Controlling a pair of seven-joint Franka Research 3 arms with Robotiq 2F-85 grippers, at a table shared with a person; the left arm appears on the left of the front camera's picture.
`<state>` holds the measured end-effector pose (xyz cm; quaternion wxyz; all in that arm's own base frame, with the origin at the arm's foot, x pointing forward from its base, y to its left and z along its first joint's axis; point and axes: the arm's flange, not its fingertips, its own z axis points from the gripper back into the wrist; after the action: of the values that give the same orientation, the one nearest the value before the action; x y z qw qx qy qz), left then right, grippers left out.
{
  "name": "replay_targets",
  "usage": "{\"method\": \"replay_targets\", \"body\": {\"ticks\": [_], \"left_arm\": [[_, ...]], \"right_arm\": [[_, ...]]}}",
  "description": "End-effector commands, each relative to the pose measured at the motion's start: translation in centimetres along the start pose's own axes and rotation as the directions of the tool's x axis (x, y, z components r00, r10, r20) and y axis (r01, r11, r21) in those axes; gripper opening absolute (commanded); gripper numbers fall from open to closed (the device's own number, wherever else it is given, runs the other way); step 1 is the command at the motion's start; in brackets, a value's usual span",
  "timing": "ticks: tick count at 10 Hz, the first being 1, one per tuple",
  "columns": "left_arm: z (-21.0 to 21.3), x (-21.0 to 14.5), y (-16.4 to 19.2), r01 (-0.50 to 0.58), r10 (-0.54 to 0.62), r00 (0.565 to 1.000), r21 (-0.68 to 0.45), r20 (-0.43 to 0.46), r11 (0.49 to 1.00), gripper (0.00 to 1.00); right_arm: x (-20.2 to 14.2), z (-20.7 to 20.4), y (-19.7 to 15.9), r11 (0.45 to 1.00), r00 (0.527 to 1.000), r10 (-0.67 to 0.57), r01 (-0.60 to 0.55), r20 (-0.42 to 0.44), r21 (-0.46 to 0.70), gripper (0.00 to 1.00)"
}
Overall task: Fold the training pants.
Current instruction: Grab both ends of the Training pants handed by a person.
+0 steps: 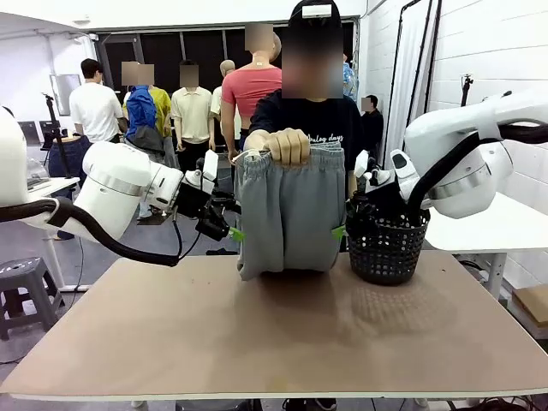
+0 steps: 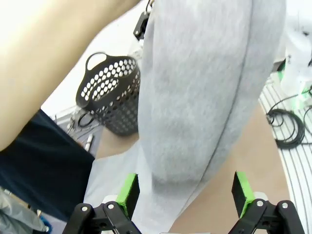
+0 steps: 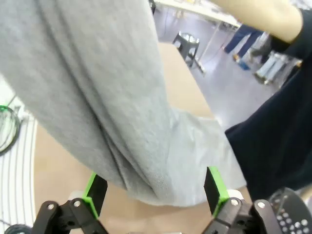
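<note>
Room: busy workshop, brown table (image 1: 257, 342) up front.
Front: a person's hand (image 1: 287, 145) dangles the training pants (image 1: 289, 214) by the waistband, hem above the table, probably offering the sides. The left gripper (image 1: 233, 231) and right gripper (image 1: 341, 229) flank them.
Left wrist: jaws wide, nothing pinched. The black basket (image 2: 109, 92) right of the pants looks empty.
Right wrist: wide too, pants hem just ahead.

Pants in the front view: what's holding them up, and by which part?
The person's hand grips the pants by the waistband, so they hang. The left end effector and right end effector are open beside them, holding nothing.
</note>
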<state>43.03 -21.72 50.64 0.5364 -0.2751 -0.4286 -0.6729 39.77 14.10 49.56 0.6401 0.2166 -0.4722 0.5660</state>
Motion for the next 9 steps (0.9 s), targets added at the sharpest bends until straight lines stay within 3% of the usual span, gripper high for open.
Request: {"method": "replay_targets", "body": {"ticks": [1,4,5,6,8,9], "left_arm": [[0.1,-0.3,-0.1,-0.005,0.012,0.992,-0.050,0.123,0.999,1.00],[0.0,0.5,-0.9,-0.060,0.068,0.981,-0.047,0.183,0.997,1.00],[0.1,1.0,-1.4,-0.103,0.105,0.985,-0.022,0.137,0.994,1.00],[0.0,0.4,-0.7,-0.047,0.059,0.986,-0.077,0.156,0.996,1.00],[0.0,0.6,-0.8,-0.063,0.072,0.986,-0.066,0.152,0.996,1.00],[-0.1,0.5,-0.4,-0.076,0.082,0.982,-0.042,0.168,0.996,1.00]], "right_arm": [[-0.9,-0.4,-0.1,1.000,0.996,0.009,-0.010,0.091,0.011,1.00],[-1.1,-0.4,-0.1,1.000,0.991,0.005,-0.008,0.131,0.026,1.00],[-0.8,-0.1,0.2,1.000,0.996,-0.001,-0.001,0.089,0.014,1.00],[-0.7,0.5,0.3,1.000,0.993,-0.008,0.004,0.121,0.028,1.00],[-1.0,0.5,0.3,1.000,0.995,-0.004,0.001,0.097,0.032,1.00],[-0.9,0.1,-0.1,0.999,0.991,-0.008,0.003,0.133,0.042,1.00]]}}
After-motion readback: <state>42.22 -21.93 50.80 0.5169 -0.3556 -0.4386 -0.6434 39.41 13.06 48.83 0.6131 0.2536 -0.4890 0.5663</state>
